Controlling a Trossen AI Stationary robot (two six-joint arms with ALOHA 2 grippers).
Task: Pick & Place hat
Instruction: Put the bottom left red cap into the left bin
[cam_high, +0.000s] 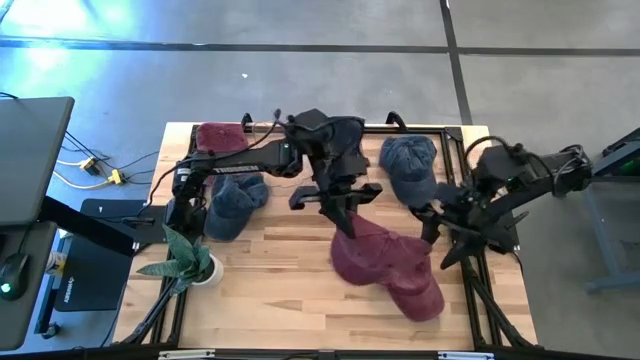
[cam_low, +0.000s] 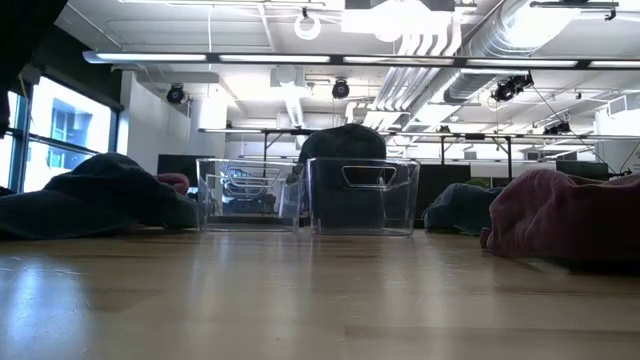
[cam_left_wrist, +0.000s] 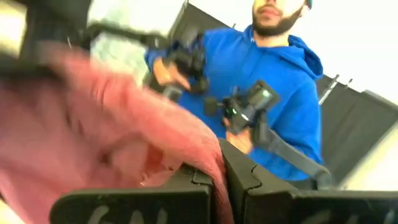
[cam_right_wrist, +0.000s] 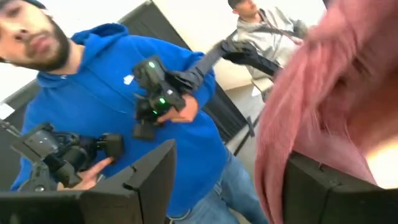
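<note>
Your left gripper (cam_high: 345, 212) is clamped on the maroon hat (cam_high: 388, 265) at mid-table — cloth pinched between its fingers (cam_left_wrist: 186, 193). Your right gripper (cam_high: 440, 240) stands apart beside the hat's edge — holding nothing.

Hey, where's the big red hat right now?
In the high view the big red hat is held up over the table's right half near the front edge, its upper end under the left pincer, with the right pincer at its right.

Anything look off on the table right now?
Nothing spilled or broken. The maroon hat hangs from the left arm: left gripper is shut on one edge, while the fabric drapes beside the open right gripper.
</note>
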